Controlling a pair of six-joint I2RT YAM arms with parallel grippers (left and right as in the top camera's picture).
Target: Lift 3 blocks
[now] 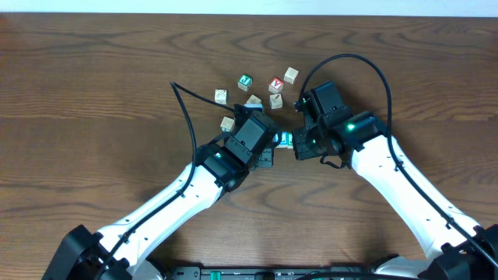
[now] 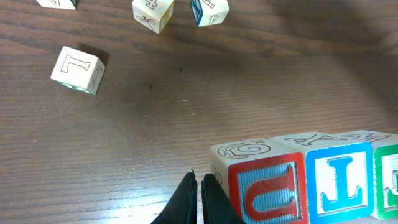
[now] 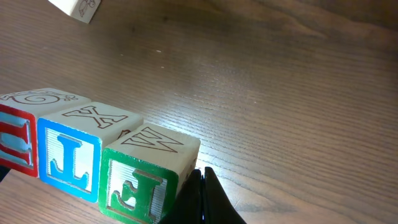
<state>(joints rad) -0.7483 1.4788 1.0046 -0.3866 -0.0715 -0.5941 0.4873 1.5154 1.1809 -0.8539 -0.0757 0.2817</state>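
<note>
Three blocks stand side by side in a tight row between my two grippers. The red-faced block (image 2: 268, 186) is at my left gripper's end, the blue-faced block (image 2: 339, 183) is in the middle, and the green-faced block (image 3: 140, 183) is at my right gripper's end. My left gripper (image 2: 199, 180) is shut, with its outer finger against the red block's side. My right gripper (image 3: 202, 174) is shut too and rests against the green block's side. From overhead, only a sliver of the row (image 1: 285, 140) shows between the two gripper heads. The row is off the table.
Several loose cubes lie beyond the grippers, among them a green-faced cube (image 1: 246, 81), a red V cube (image 1: 275, 85) and pale cubes (image 1: 291, 75) (image 1: 221, 96) (image 1: 227, 123). A pale cube (image 2: 78, 68) lies to the left in the left wrist view. Black cables (image 1: 187, 109) arch over the table.
</note>
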